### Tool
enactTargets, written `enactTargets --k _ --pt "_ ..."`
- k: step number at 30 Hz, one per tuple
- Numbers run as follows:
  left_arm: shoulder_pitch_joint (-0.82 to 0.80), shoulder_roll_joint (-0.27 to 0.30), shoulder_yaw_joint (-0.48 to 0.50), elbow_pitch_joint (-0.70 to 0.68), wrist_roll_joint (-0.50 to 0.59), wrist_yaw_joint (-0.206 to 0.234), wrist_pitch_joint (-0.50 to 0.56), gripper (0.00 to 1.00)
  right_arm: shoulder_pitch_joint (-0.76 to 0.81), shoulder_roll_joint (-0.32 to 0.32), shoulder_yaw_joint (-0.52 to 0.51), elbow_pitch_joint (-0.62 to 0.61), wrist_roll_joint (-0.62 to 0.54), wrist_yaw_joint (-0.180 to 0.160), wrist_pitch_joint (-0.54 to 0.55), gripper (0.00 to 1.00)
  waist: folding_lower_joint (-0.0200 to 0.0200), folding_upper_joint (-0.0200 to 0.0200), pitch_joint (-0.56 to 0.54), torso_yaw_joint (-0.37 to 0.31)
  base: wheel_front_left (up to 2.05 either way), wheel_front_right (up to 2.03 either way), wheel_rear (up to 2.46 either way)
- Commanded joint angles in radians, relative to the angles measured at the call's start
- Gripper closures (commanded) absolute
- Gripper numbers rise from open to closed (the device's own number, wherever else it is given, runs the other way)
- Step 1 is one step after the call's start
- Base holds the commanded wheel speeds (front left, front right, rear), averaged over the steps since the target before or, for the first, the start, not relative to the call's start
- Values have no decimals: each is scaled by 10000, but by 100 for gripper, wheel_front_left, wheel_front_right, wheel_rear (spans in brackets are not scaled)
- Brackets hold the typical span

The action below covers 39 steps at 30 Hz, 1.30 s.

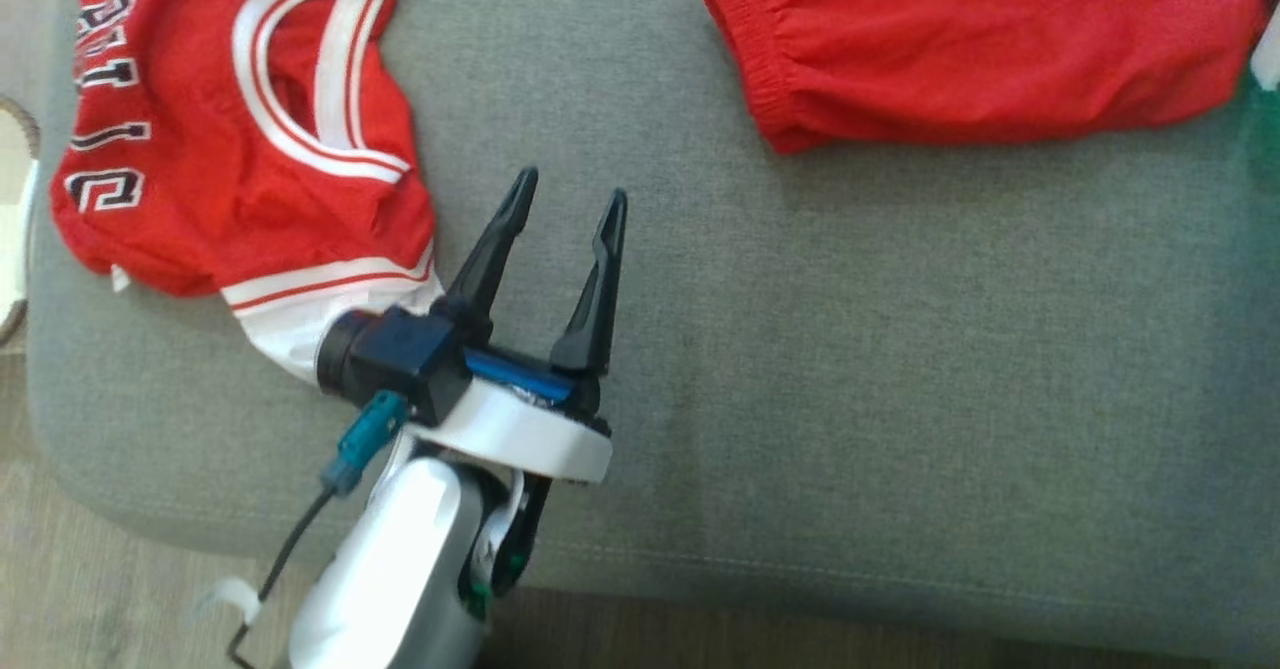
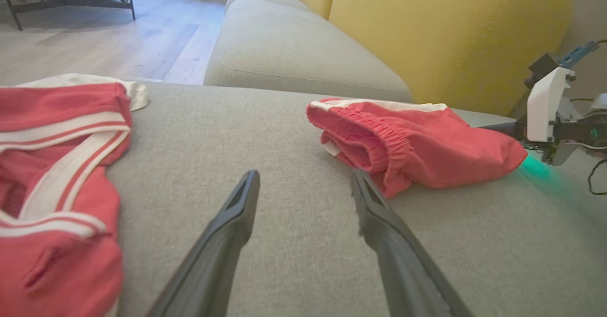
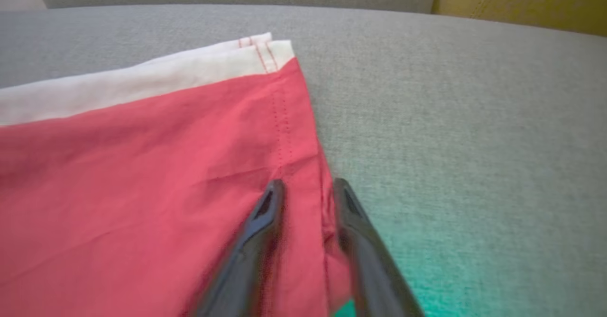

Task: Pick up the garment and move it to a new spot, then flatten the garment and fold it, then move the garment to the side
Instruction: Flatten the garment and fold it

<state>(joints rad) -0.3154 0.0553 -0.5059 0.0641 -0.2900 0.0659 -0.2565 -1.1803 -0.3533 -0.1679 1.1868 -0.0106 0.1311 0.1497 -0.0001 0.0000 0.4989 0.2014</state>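
Observation:
A red pair of shorts (image 1: 980,39) with an elastic waistband and white trim lies bunched at the far right of the grey sofa seat (image 1: 850,349). In the right wrist view my right gripper (image 3: 308,184) straddles a stitched side edge of the shorts (image 3: 142,189), fingers apart with a fold of red cloth between them. My left gripper (image 1: 572,187) hovers open and holds nothing over bare cushion, between the shorts (image 2: 427,151) and a red jersey (image 1: 200,149). In the left wrist view the left gripper (image 2: 304,175) points at the gap between both garments.
The red jersey (image 2: 47,165), white-trimmed and lettered, lies crumpled at the seat's left end. Yellow back cushions (image 2: 450,32) rise behind the seat. The seat's front edge drops to wood floor (image 1: 100,569). My right arm's white wrist (image 2: 545,104) sits beyond the shorts.

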Motion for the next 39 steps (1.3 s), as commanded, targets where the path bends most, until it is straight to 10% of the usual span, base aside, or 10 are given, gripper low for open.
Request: enactTargets --k 1,25,39 --pt "96 18 286 -383 117 63 -52 0 175 126 147 90 -44 -4 179 100 1 0 -82 49 0 0 0" --pt "2291 215 1969 -1424 1700 700 -53 0 1528 -1322 245 -444 -1575 -4 -391 100 1 0 -2353 -1205 0 0 0" --pt "2525 274 1908 -1143 2402 940 -53 0 1699 726 378 -2208 -2180 -4 -292 100 1 0 -2813 -789 0 0 0"
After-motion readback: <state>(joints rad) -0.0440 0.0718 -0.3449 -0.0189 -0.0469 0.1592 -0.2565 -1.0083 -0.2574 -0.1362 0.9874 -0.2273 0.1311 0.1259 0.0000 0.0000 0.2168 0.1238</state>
